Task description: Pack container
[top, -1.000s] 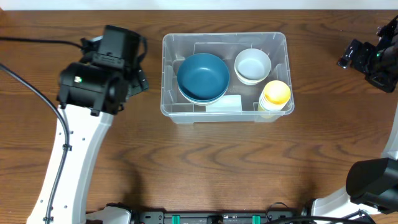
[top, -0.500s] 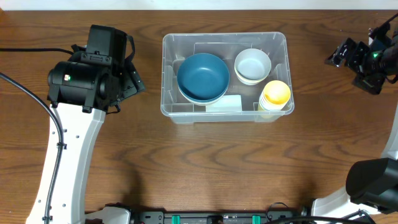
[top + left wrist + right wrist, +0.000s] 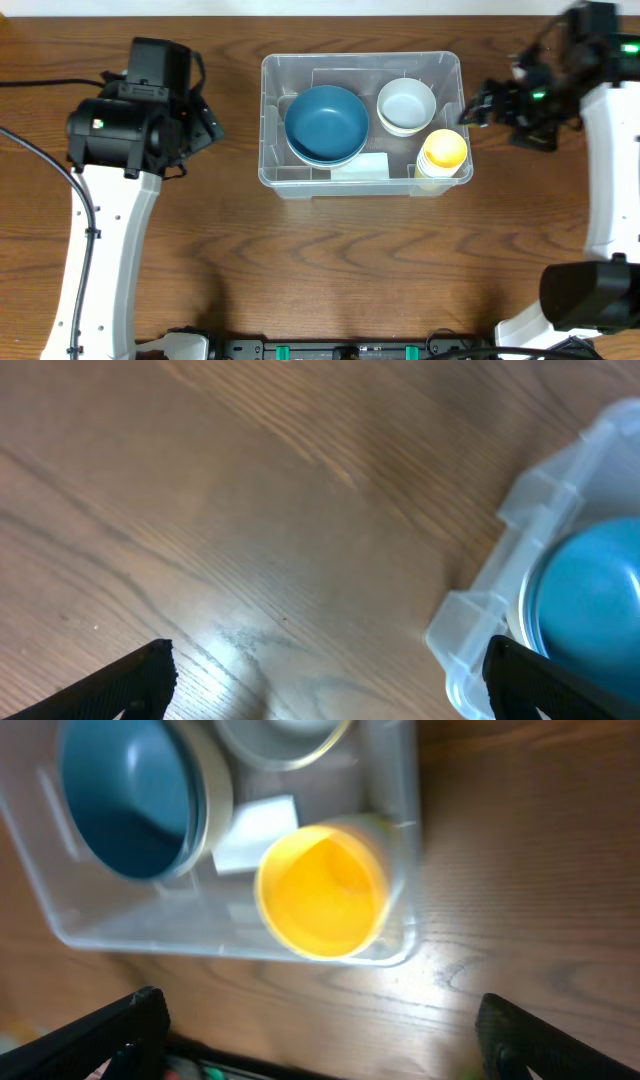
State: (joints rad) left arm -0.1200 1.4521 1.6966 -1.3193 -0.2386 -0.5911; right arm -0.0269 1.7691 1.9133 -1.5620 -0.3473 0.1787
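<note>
Left hand (image 3: 325, 682), right hand (image 3: 322, 1030) spread wide, empty. Right sits 3 o'clock of clear rectangular plastic container (image 3: 362, 57); I'd bring it in above the rim.

Clear glossy plastic container (image 3: 361, 180) sits on a grained, slightly shiny wooden table (image 3: 330, 260).

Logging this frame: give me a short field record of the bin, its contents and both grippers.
container: large clear plastic rectangular bin, mid-table
contents: dark blue round bowl at left; white round bowl at far right; yellow plastic cup in near-right corner
left gripper: open, empty, over bare wood left of the bin
right gripper: open, empty, beside the bin's right wall, near the yellow cup
surface: brown wooden table
</note>
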